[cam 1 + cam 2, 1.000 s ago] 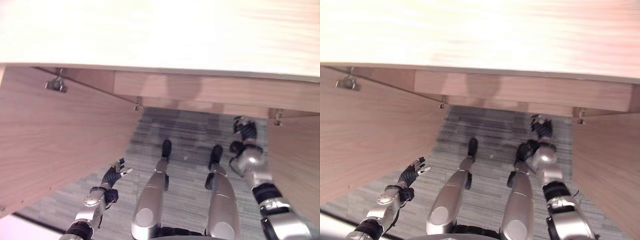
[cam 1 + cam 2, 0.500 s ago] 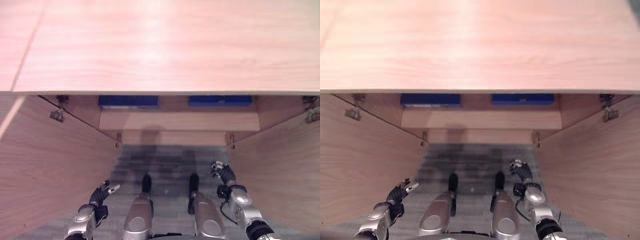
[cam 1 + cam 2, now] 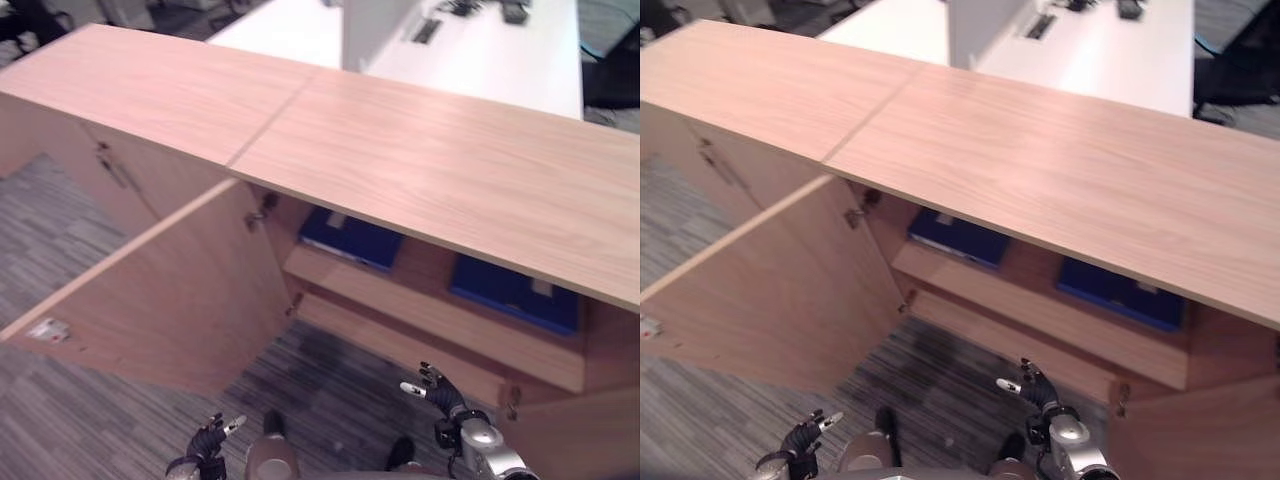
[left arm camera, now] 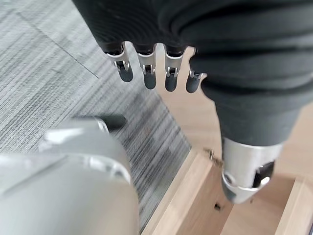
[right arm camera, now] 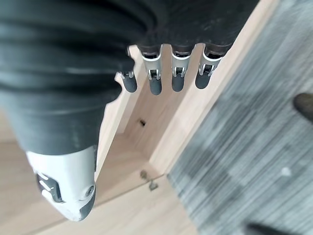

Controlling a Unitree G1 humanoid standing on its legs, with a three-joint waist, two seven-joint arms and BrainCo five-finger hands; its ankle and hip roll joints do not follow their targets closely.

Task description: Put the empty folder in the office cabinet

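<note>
The wooden office cabinet [image 3: 420, 170] stands in front of me with its left door [image 3: 170, 290] swung wide open. On its inner shelf [image 3: 400, 310] lie two blue folders, one at the left [image 3: 350, 238] and one at the right [image 3: 515, 290]. My left hand [image 3: 208, 445] hangs low over the carpet, fingers [image 4: 146, 73] straight and holding nothing. My right hand [image 3: 445, 398] hovers in front of the cabinet's lower opening, its fingers [image 5: 166, 73] straight too and empty. Neither hand touches a folder.
Grey striped carpet [image 3: 60, 420] spreads in front of the cabinet. Part of the right door [image 3: 565, 440] shows at the lower right. A white desk [image 3: 480, 50] with small dark items stands behind the cabinet.
The camera has lifted from the floor to the cabinet's top and shelf, so the whole picture shifted. The left hand stays low and open; the right hand has opened.
</note>
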